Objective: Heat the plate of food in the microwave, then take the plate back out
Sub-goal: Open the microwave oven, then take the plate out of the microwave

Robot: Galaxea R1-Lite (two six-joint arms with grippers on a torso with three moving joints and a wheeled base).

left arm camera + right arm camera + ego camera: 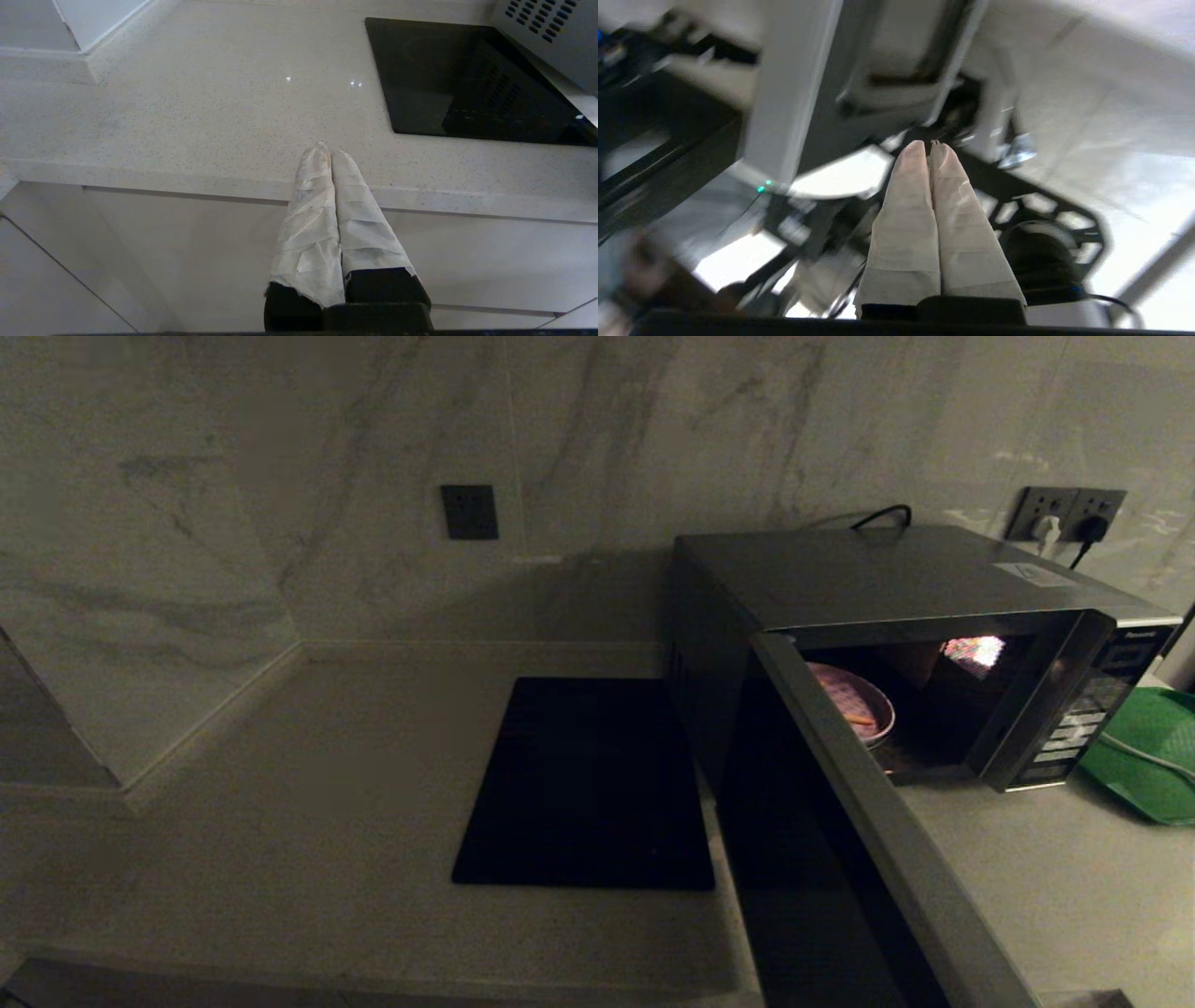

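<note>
Silver-grey microwave on the bench, door swung open, plate of food inside; left tool and right tool both pressed closed, holding nothing

- 1 microwave
- 1 plate of food
- 1 black mat
- 1 green tray
- 2 wall sockets
- 1 dark wall switch plate
- 2 grippers: left gripper, right gripper
</note>
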